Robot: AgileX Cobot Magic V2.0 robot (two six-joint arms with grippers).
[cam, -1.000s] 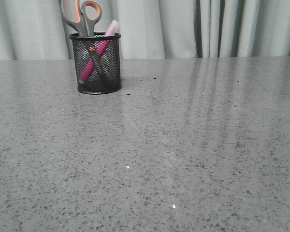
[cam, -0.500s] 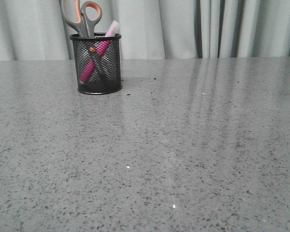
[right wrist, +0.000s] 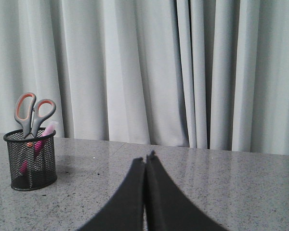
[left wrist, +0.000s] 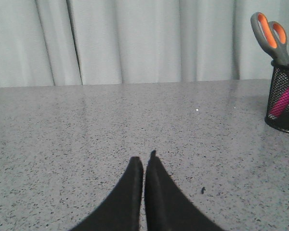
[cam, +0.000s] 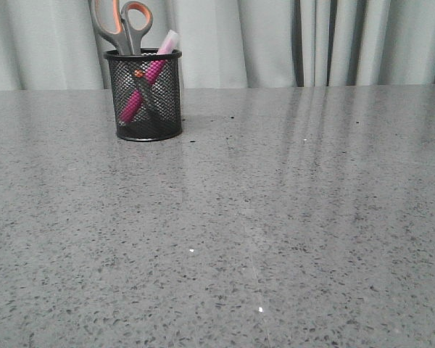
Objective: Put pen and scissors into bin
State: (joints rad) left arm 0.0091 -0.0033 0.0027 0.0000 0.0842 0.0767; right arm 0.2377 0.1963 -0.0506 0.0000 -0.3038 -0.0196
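Black mesh bin (cam: 144,94) near the table's (cam: 275,217) far edge holds scissors (cam: 122,25) and pen (cam: 148,80); both tools (left wrist: 144,161) (right wrist: 146,158) clenched empty

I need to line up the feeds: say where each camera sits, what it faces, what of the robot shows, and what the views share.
Front: looks forward over the table to the curtain; no robot part shows.
Left wrist: low over the table, bin at one edge; shut left pincer shows.
Right wrist: faces the curtain; shut right pincer shows.
Shared: all three show the bin holding scissors and pen.
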